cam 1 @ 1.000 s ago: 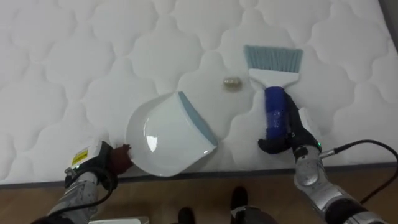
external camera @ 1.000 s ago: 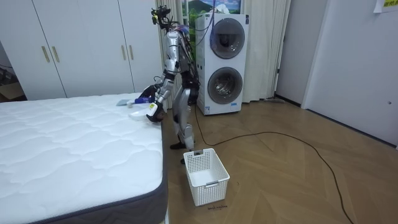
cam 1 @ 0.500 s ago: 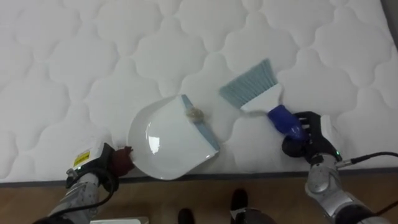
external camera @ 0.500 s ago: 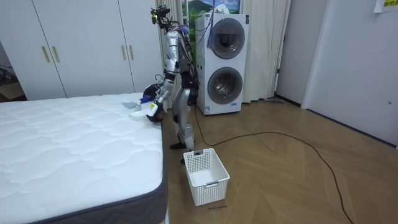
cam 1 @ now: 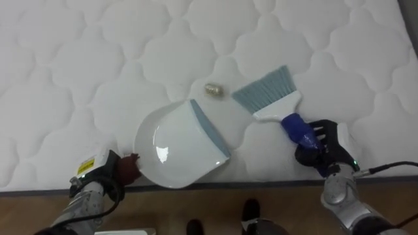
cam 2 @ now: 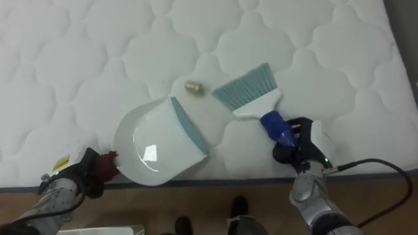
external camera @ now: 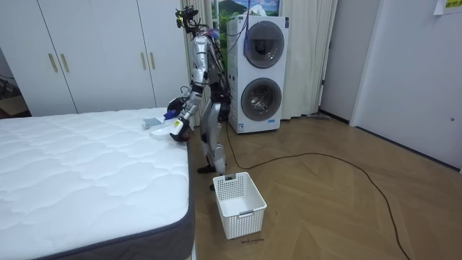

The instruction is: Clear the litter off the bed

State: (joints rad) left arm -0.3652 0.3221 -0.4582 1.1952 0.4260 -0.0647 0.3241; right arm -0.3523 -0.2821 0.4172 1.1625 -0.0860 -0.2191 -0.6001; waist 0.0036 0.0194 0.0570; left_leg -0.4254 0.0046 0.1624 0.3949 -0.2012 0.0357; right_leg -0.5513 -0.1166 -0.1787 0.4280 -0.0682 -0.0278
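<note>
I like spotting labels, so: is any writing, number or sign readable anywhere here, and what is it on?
No text here can be read.
Yellow label by the left hand: print too small.
Yellow sign, room view's top right: blurred.
Washers: panel markings too small.
On the dustpan and brush: no print shows.

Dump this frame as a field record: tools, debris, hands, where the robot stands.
dustpan: flat on the mattress, nothing visible inside
brush: bristles on the mattress, right of the dustpan
debris: small beige lump on the mattress, just outside the dustpan's lip, left of the bristles
left hand: curled on the dustpan's handle at the mattress edge
right hand: curled round the brush's blue handle
robot: stands at the bed's edge; white basket on the floor nearby
</note>
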